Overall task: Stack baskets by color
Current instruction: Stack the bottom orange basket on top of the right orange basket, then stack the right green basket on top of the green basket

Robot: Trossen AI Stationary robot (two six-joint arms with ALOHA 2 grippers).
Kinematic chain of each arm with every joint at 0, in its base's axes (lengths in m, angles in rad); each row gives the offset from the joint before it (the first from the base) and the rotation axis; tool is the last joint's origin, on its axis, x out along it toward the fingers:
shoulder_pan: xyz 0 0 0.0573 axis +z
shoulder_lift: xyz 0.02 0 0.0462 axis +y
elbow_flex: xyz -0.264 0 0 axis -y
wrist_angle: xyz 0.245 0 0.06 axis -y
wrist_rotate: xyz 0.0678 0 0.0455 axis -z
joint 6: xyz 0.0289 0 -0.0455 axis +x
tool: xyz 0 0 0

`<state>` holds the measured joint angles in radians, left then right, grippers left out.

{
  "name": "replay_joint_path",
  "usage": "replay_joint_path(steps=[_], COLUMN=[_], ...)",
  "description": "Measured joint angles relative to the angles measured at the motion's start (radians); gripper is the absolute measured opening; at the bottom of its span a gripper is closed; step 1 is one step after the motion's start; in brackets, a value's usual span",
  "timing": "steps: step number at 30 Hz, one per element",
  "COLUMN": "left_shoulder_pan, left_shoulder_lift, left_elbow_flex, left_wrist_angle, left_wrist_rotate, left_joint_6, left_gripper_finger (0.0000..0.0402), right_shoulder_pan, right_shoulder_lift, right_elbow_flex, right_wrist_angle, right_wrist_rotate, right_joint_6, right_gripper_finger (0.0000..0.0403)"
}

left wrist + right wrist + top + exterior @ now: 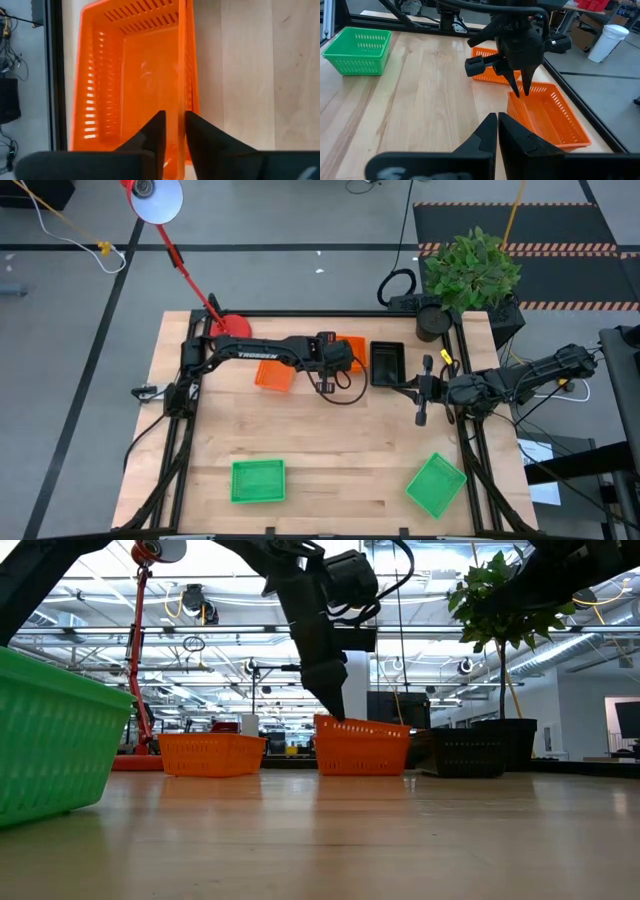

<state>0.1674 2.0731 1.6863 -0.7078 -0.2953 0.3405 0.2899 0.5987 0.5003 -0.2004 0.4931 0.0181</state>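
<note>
High view: the left gripper (345, 358) is seen at upper centre over an orange basket (352, 346); a second orange basket (273, 375) lies left of it, a black basket (387, 364) right of it, and two green baskets (258, 481) at the bottom.
Left wrist view: the fingers (152, 136) are set slightly apart astride the orange basket's wall.
Right wrist view: the right gripper (497, 125) is held with fingers together, empty.

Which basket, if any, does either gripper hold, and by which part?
The left gripper straddles the side wall of an orange basket; whether it grips cannot be told. The right gripper holds nothing.
</note>
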Motion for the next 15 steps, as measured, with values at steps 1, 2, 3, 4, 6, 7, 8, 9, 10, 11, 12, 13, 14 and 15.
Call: replay_joint_path(steps=[1,2,3,4,6,7,8,9,10,11,12,13,14,15], left_shoulder_pan=[0.001,0.001,0.002,0.003,0.002,0.002,0.002,0.002,0.002,0.002,0.0,-0.001,-0.004,-0.006], left_shoulder_lift=[0.0,0.0,0.0,0.0,0.0,0.0,0.0,0.0,0.0,0.0,0.0,0.0,0.0,0.0], left_elbow_flex=[0.0,0.0,0.0,0.0,0.0,0.0,0.0,0.0,0.0,0.0,0.0,0.0,0.0,0.0], left_wrist_angle=[0.0,0.001,0.002,0.002,0.001,0.0,0.0,0.0,-0.002,-0.004,-0.009,-0.013,-0.016,-0.014], left_wrist_rotate=[-0.001,-0.001,-0.003,-0.012,-0.02,-0.02,-0.02,-0.02,-0.02,-0.02,-0.019,-0.017,-0.015,-0.015], left_joint_6=[-0.002,-0.003,-0.003,-0.003,-0.001,0.001,0.001,0.001,0.001,0.001,0.0,0.0,-0.001,-0.004], left_gripper_finger=[0.0088,0.0099,0.0109,0.0119,0.0135,0.0142,0.0147,0.0152,0.0155,0.0157,0.0158,0.0158,0.0158,0.0159], right_shoulder_pan=[0.0,0.0,0.0,0.0,0.0,0.0,0.0,0.0,0.0,0.0,0.0,0.0,0.0,0.0], right_shoulder_lift=[0.0,0.0,0.0,0.0,0.0,0.0,0.0,0.0,0.0,0.0,0.0,0.0,0.0,0.0], right_elbow_flex=[0.0,0.0,0.0,0.0,0.0,0.0,0.0,0.0,0.0,0.0,0.0,0.0,0.0,0.0], right_wrist_angle=[0.0,0.0,0.0,0.0,0.0,0.0,0.0,0.0,0.0,0.0,-0.001,-0.002,-0.004,-0.006], right_wrist_rotate=[0.0,0.0,0.0,0.0,0.0,0.0,0.0,0.0,0.0,0.0,0.0,0.0,0.0,0.0], right_joint_6=[0.0,0.0,0.0,0.0,0.0,0.0,0.0,0.0,0.0,0.0,0.0,0.0,0.001,0.001], right_gripper_finger=[0.0008,0.0008,0.0008,0.0008,0.0008,0.0008,0.0008,0.0008,0.0008,0.0008,0.0008,0.0008,0.0008,0.0008])
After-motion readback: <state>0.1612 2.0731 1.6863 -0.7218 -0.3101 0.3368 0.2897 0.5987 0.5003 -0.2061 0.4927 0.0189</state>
